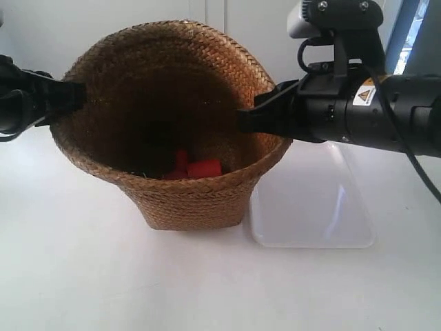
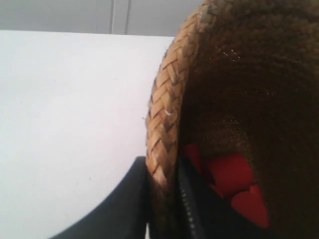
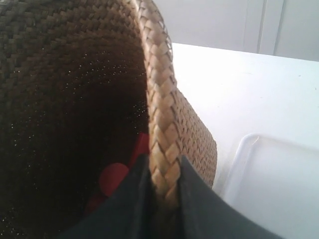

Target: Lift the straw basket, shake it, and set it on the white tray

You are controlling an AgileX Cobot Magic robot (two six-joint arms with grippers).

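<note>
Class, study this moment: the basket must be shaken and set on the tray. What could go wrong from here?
1. The left gripper and right gripper each pinch only the braided rim of the straw basket; shaking might pull the weave free.
2. The basket tilts, mouth toward the exterior camera, so the red pieces inside could spill.

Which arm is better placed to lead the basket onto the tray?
Right: the right gripper pinches the basket rim on the side nearest the tray. The left gripper holds the far rim.

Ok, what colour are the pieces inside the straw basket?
Red; the pieces in the straw basket show best in the left wrist view.
</note>
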